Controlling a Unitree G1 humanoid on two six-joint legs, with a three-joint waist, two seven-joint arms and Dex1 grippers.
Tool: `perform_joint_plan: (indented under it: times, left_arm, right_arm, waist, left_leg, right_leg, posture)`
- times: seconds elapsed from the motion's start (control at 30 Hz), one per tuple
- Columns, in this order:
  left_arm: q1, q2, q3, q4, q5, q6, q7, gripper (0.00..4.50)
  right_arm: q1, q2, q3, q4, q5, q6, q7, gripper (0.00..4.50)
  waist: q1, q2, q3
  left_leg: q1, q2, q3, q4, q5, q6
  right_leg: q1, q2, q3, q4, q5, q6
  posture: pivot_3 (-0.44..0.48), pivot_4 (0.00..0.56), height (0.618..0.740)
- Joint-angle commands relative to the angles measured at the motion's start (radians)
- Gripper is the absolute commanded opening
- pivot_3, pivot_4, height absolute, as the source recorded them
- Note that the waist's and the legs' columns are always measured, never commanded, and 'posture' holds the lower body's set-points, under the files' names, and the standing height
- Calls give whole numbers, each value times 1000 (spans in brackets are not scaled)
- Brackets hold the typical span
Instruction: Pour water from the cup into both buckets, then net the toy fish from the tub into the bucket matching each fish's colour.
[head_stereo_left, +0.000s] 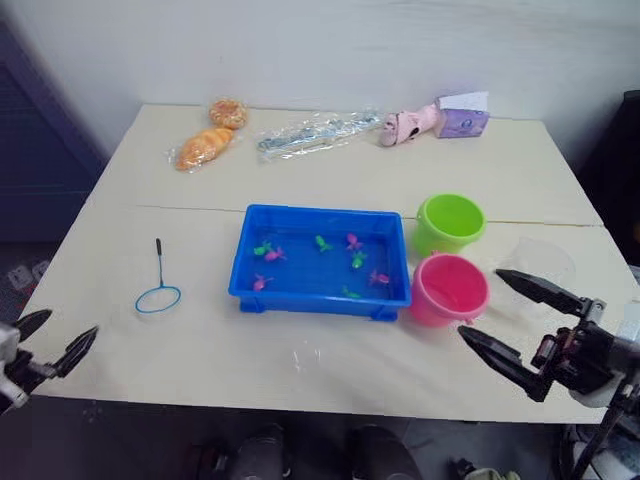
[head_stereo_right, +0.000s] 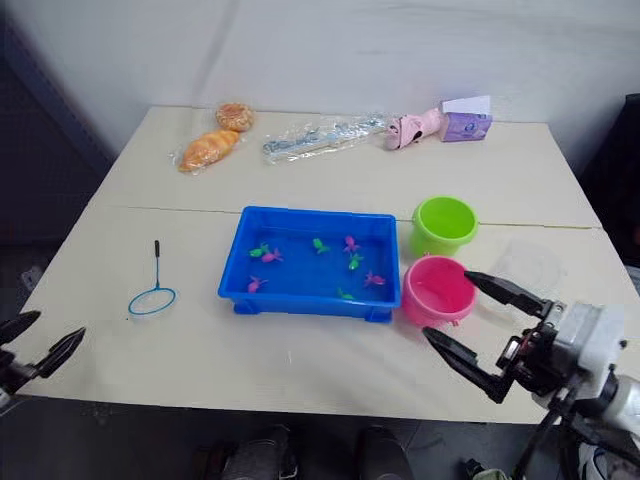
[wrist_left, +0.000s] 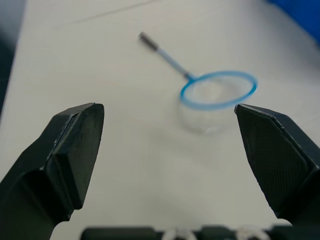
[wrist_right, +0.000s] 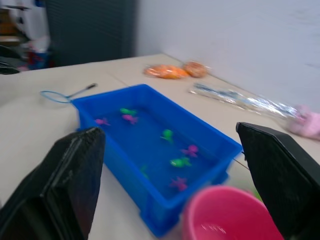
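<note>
We see the cup (head_stereo_left: 541, 262) standing on the table (head_stereo_left: 330, 180) just beyond our right jaws (head_stereo_left: 514, 317), at the table's right edge, clear and hard to make out. The pink bucket (head_stereo_left: 449, 289) sits just inside those jaws, touching or nearly touching the green bucket (head_stereo_left: 449, 222) beyond it. Our right jaws are spread wide and hold nothing; in the right wrist view the pink bucket's rim rises between the two black fingers (wrist_right: 60, 185).

The blue tub (head_stereo_left: 322, 261) lies further in from the right jaws, beside both buckets, with small green and pink toy fish (head_stereo_left: 320, 262) scattered across its floor.

The net (head_stereo_left: 158, 285) lies flat on the table ahead of our left jaws (head_stereo_left: 55, 340), between them and the tub, its hoop nearer us and its stick pointing away. The left jaws also stand wide open and empty, low at the table's near left edge.

Well beyond both jaws, along the far edge, we see two bread items (head_stereo_left: 210, 135), a crinkled clear wrapper (head_stereo_left: 315, 133), a pink toy (head_stereo_left: 408, 125) and a small purple box (head_stereo_left: 462, 116).
</note>
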Motion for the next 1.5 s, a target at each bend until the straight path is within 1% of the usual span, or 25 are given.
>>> perform_joint_plan:
  times: [0.03, 0.1, 0.17, 0.27, 0.33, 0.43, 0.47, 0.53, 0.6, 0.67, 0.77, 0.83, 0.9, 0.97, 1.1, 1.2, 1.27, 1.37, 1.4, 1.43, 1.5]
  left_arm:
    - [43, -54, 57, -70, -11, 1, 108, 4500]
    - [34, -70, 39, -139, -15, 48, 158, 4500]
    - [21, -74, 7, -228, 5, 145, 241, 4500]
    - [-39, -82, -44, -376, -33, 340, 360, 4500]
    - [-121, -65, -103, -466, -58, 492, 430, 4500]
    - [-218, -9, -195, -507, 30, 686, 546, 4500]
    - [-269, -11, -225, -507, 46, 740, 590, 4500]
    - [-383, -56, -259, -501, 39, 841, 680, 4500]
    - [-486, -99, -298, -467, 55, 898, 739, 4500]
    - [-558, -126, -322, -416, 78, 947, 784, 4500]
    - [-667, -130, -396, -271, 125, 1035, 812, 4500]
    - [-719, -131, -409, -180, 141, 1031, 812, 4500]
    - [-764, -146, -413, -101, 158, 986, 820, 4500]
    - [-794, -145, -447, -41, 181, 952, 799, 4500]
    - [-863, -182, -463, 84, 184, 940, 785, 4500]
    - [-887, -194, -462, 143, 194, 931, 787, 4500]
    - [-896, -182, -470, 199, 216, 905, 786, 4500]
    - [-903, -167, -472, 254, 225, 905, 768, 3634]
    - [-903, -168, -462, 263, 213, 923, 756, 3203]
    - [-899, -166, -461, 265, 206, 939, 744, 2877]
    - [-880, -166, -462, 259, 199, 956, 721, 1990]
  right_arm:
    - [-37, -30, 60, 38, -8, -60, 87, 4439]
    - [-75, -35, 95, 58, -11, -72, 93, 4439]
    - [-101, -48, 133, 63, -6, -64, 110, 4439]
    - [-145, -54, 176, 65, 4, -57, 106, 4439]
    - [-175, -57, 205, 67, 5, -44, 90, 4439]
    - [-198, -62, 226, 75, -7, -42, 80, 4439]
    - [-202, -61, 233, 76, -13, -43, 76, 4439]
    - [-202, -59, 245, 75, -26, -48, 67, 4439]
    - [-200, -54, 248, 73, -41, -53, 46, 4439]
    - [-197, -52, 249, 71, -55, -62, 32, 4439]
    - [-187, -45, 245, 67, -82, -83, 12, 4439]
    - [-186, -42, 246, 67, -99, -95, 3, 4439]
    - [-181, -37, 244, 68, -111, -110, -9, 4439]
    - [-174, -34, 247, 68, -119, -119, -18, 4439]
    - [-169, -24, 262, 61, -128, -129, -31, 4439]
    - [-172, -22, 268, 58, -132, -132, -42, 4439]
    - [-179, -23, 276, 52, -135, -128, -53, 4439]
    - [-188, -27, 286, 42, -137, -121, -70, 4500]
    - [-190, -28, 288, 41, -137, -119, -75, 4500]
    - [-192, -29, 289, 40, -137, -118, -79, 4500]
    - [-194, -30, 292, 43, -138, -119, -84, 4500]
  waist:
    - [1, 1, 0]
    - [6, -1, 0]
    - [12, -2, 0]
    - [18, -1, 0]
    - [19, 0, 0]
    - [18, -1, 0]
    - [16, 0, 0]
    - [13, 0, 1]
    - [17, 0, 1]
    - [19, -1, 1]
    - [18, -2, 1]
    - [18, -2, 1]
    - [18, -2, 2]
    - [21, -3, 2]
    - [23, -3, 2]
    - [23, -3, 2]
    - [23, -3, 2]
    - [23, -3, 2]
    - [22, -3, 2]
    - [21, -3, 2]
    - [21, -2, 1]
  left_leg:
    - [0, 0, 0, 0, -1, 1]
    - [-1, 0, 0, 0, -1, 2]
    - [-1, 0, 0, 0, -1, 1]
    - [0, 0, 0, 0, -1, 1]
    - [-1, 0, 0, 0, 1, 3]
    - [0, 0, -1, 0, 3, 4]
    - [0, 0, -1, 0, 5, 0]
    - [0, -1, 0, 0, 5, -1]
    - [0, -1, 0, 1, 5, -1]
    - [0, -1, 0, 4, 5, -1]
    - [-1, -1, 0, 9, 5, -1]
    - [0, -1, 0, 10, 5, -1]
    - [0, -1, 0, 12, 4, -2]
    - [-1, -1, 0, 13, 4, -2]
    - [-1, -1, 0, 14, 4, -2]
    - [-1, -1, 0, 15, 4, -2]
    - [0, -1, 0, 15, 4, -2]
    - [0, -1, 0, 15, 5, -3]
    - [1, -1, 0, 15, 5, -3]
    - [1, -1, 0, 15, 5, -3]
    - [2, -1, 0, 15, 5, -3]
  right_leg:
    - [0, 0, 0, -2, 0, 0]
    - [1, -1, 0, -3, 0, 0]
    - [1, -1, -1, -3, 0, 0]
    - [2, -1, -1, -3, 0, 0]
    - [2, -1, -1, -3, 0, 0]
    - [2, 0, -3, -2, 0, 0]
    - [2, 0, -3, -1, 0, 0]
    - [2, 0, -3, 0, 1, 0]
    - [2, 0, -3, 3, 1, 0]
    - [2, 0, -4, 7, 1, 1]
    - [2, 1, -4, 8, 1, 1]
    - [2, 1, -3, 10, 1, 1]
    - [1, 1, -3, 12, 1, 1]
    - [1, 1, -3, 12, 1, 1]
    - [2, 1, -3, 12, 1, 1]
    - [2, 1, -4, 13, 1, 1]
    - [2, 1, -4, 14, 1, 1]
    - [2, 1, -4, 15, 1, 1]
    - [2, 1, -4, 16, 1, 1]
    - [2, 1, -3, 16, 1, 1]
    - [2, 1, -3, 16, 1, 1]
  posture:
    - [0, 150, 740]
    - [0, 150, 740]
    - [0, 150, 740]
    - [0, 150, 740]
    - [0, 150, 740]
    - [0, 150, 740]
    - [0, 150, 740]
    - [0, 150, 740]
    - [0, 150, 740]
    - [0, 150, 740]
    - [0, 150, 740]
    - [0, 150, 740]
    - [0, 150, 740]
    - [0, 150, 740]
    - [0, 150, 740]
    - [0, 150, 740]
    - [0, 150, 740]
    - [0, 150, 740]
    - [0, 150, 740]
    - [0, 150, 740]
    - [0, 150, 740]
